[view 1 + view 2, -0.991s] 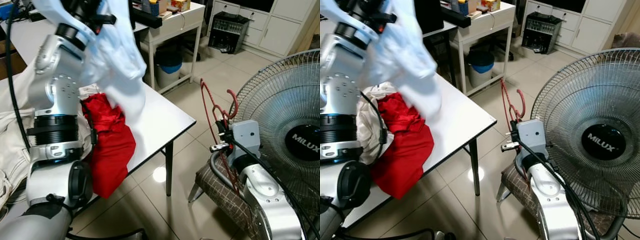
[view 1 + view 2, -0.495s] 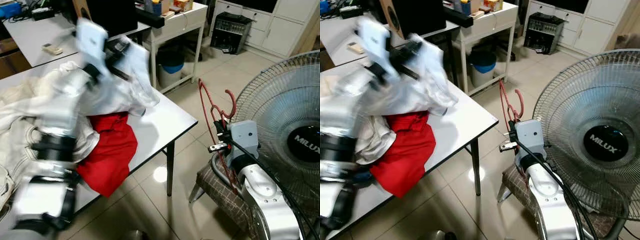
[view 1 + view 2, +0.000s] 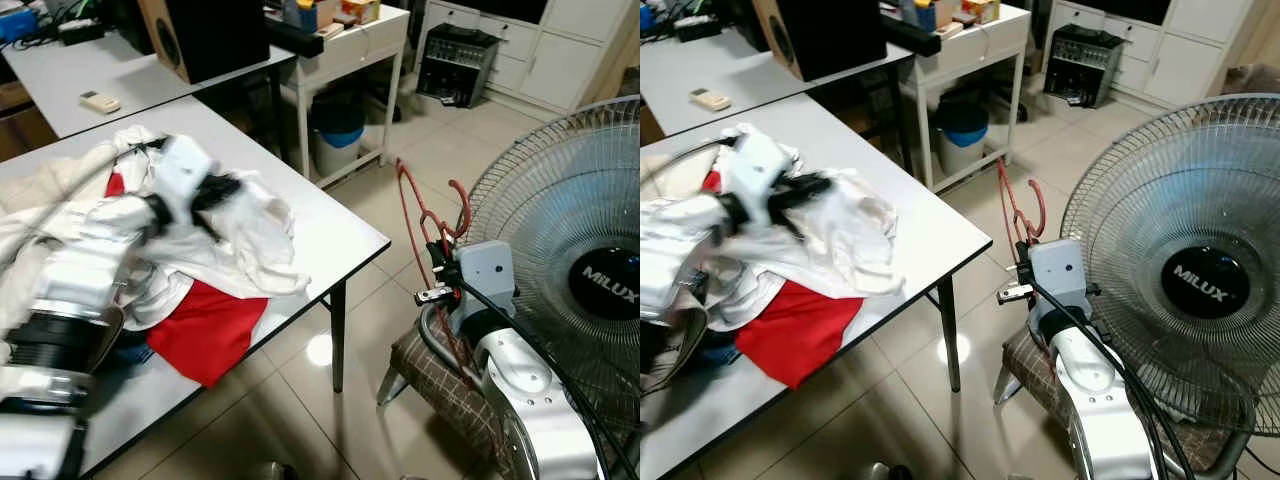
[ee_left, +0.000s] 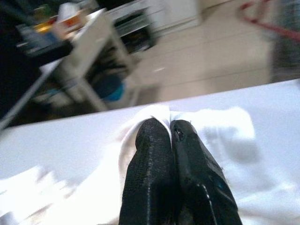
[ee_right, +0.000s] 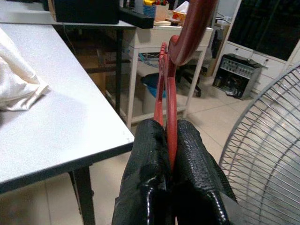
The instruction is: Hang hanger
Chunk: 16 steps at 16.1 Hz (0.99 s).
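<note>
My right gripper point(image 3: 437, 262) is shut on a red hanger point(image 3: 418, 203), held upright beside the table's corner, its hook point(image 5: 187, 33) at the top. In the right wrist view the hanger's wire runs between the black fingers point(image 5: 147, 154). My left gripper point(image 4: 169, 125) is shut on a fold of a white garment point(image 3: 255, 235) that lies on the white table point(image 3: 340, 235). The left arm, blurred, reaches low across the table, with the gripper point(image 3: 222, 190) over the cloth. A red garment point(image 3: 205, 325) lies partly under the white one and hangs over the table's front edge.
A large standing fan point(image 3: 590, 270) is close on the right, behind my right arm. Below that arm stands a stool with a plaid cushion point(image 3: 440, 385). More pale clothes point(image 3: 40, 200) are heaped at the table's left. Behind are a white side table point(image 3: 350, 45) and a blue bin point(image 3: 338, 125).
My left arm has come down from high over the table to its surface, bringing the white garment, which now covers much of the red one. The right gripper and hanger have stayed still.
</note>
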Tool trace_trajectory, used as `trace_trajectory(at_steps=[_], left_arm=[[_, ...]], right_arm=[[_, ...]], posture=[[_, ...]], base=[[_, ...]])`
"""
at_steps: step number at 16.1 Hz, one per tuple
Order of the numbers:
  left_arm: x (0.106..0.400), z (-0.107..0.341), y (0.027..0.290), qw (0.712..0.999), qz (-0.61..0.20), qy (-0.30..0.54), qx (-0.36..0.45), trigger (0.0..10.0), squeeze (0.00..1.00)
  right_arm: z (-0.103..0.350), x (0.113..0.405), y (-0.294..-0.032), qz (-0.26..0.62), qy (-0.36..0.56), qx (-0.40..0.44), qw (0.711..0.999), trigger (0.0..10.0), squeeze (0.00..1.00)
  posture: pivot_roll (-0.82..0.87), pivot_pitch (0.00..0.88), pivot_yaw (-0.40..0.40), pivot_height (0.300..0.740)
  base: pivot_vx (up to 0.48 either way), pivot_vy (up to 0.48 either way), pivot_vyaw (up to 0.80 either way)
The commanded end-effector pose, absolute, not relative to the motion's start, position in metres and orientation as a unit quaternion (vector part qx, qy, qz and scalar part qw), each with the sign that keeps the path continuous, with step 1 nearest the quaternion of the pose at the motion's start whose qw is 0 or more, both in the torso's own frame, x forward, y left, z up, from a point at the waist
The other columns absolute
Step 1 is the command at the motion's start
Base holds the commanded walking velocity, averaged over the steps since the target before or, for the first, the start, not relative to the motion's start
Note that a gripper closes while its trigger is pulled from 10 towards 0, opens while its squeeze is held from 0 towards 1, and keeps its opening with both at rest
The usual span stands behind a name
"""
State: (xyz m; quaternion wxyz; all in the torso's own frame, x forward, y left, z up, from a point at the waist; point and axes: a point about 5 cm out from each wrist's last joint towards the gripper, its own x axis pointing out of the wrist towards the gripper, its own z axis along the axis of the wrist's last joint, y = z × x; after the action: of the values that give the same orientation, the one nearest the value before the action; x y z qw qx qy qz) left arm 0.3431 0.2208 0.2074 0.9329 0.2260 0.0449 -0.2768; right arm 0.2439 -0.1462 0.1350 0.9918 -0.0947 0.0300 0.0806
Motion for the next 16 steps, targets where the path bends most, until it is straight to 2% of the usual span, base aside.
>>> trace_trajectory(at_steps=[1,2,3,4,5,9,14,16], left_arm=[[0.346,0.221,0.232,0.94,-0.249,0.032,0.232,2.3,0.0],[0.349,0.224,0.241,0.948,-0.21,0.034,0.238,10.0,0.0],[0.353,0.226,0.25,0.96,-0.179,0.039,0.213,10.0,0.0],[0.354,0.225,0.253,0.965,-0.17,0.048,0.192,10.0,0.43],[0.355,0.222,0.253,0.97,-0.16,0.056,0.176,10.0,1.0],[0.364,0.21,0.246,0.976,-0.133,0.086,0.148,10.0,1.0],[0.345,0.216,0.23,0.956,-0.268,0.08,0.085,10.0,1.0],[0.331,0.214,0.217,0.929,-0.344,0.078,0.111,10.0,1.0]], right_arm=[[0.136,0.246,-0.144,0.088,0.023,-0.097,0.991,10.0,0.0],[0.136,0.247,-0.143,0.091,0.023,-0.098,0.991,10.0,0.0],[0.136,0.247,-0.143,0.091,0.023,-0.097,0.991,10.0,0.0],[0.136,0.247,-0.143,0.091,0.023,-0.097,0.991,10.0,0.0],[0.136,0.247,-0.143,0.091,0.024,-0.097,0.991,10.0,0.0],[0.136,0.249,-0.142,0.091,0.023,-0.097,0.991,10.0,0.0],[0.136,0.249,-0.142,0.086,0.021,-0.095,0.992,10.0,0.0],[0.136,0.249,-0.141,0.087,0.02,-0.094,0.992,10.0,0.0]], posture=[[-0.04,0.0,0.064,0.74],[-0.04,0.0,0.061,0.74],[-0.04,0.0,0.061,0.74],[-0.04,0.0,0.062,0.74],[-0.04,0.0,0.061,0.74],[-0.04,0.0,0.075,0.74],[-0.04,0.0,0.088,0.74],[-0.04,0.0,0.086,0.74]], base=[[0.0,0.0,0.0],[0.0,0.0,0.0],[0.0,0.0,0.0],[0.0,0.0,0.0],[0.0,0.0,0.0],[0.0,0.0,0.0],[0.0,0.0,0.0],[0.0,0.0,0.0]])
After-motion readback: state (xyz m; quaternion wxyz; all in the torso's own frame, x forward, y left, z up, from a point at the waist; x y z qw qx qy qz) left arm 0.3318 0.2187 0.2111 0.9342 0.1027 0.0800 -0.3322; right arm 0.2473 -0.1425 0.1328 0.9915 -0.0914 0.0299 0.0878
